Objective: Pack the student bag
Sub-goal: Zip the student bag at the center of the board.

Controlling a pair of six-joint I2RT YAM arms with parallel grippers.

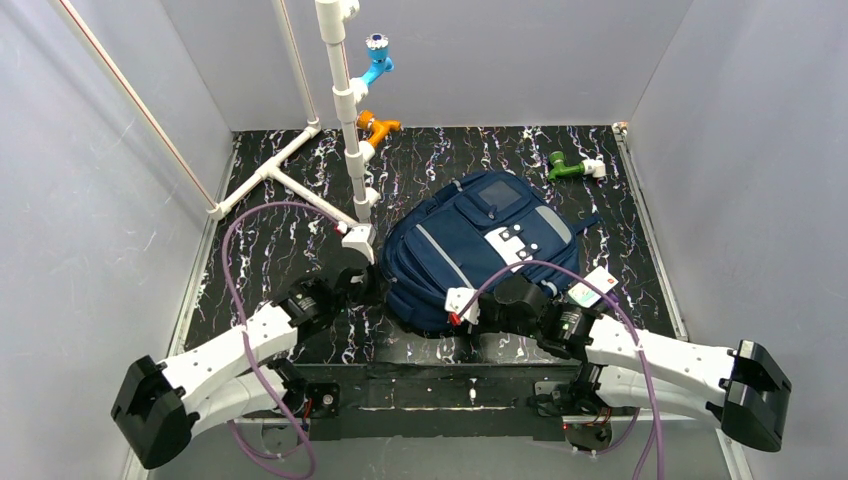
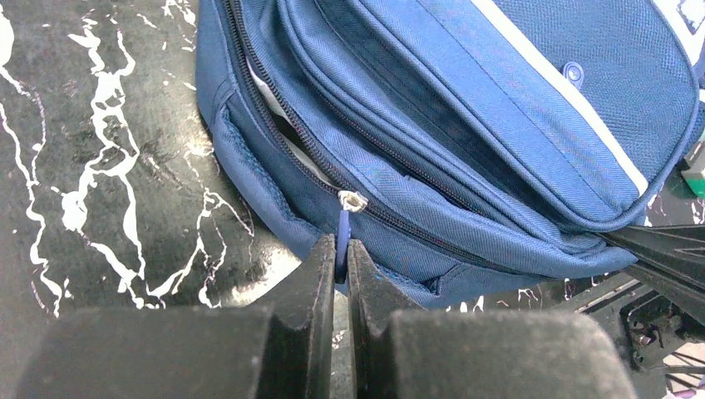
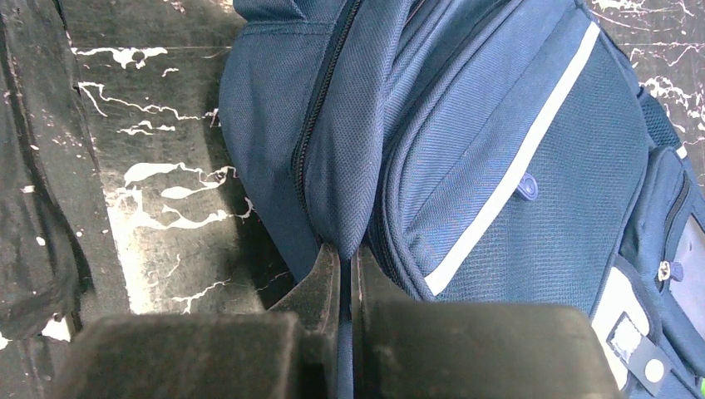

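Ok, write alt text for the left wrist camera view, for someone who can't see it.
The left gripper is shut on the blue zipper pull of a navy student bag, close up. The zip beside it is partly open, showing pale lining, and the bag lies on a black table with white marbling.

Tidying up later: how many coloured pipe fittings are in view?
3: blue fitting and orange fitting on the white pipe stand, green fitting on the table behind the bag. More may be hidden.
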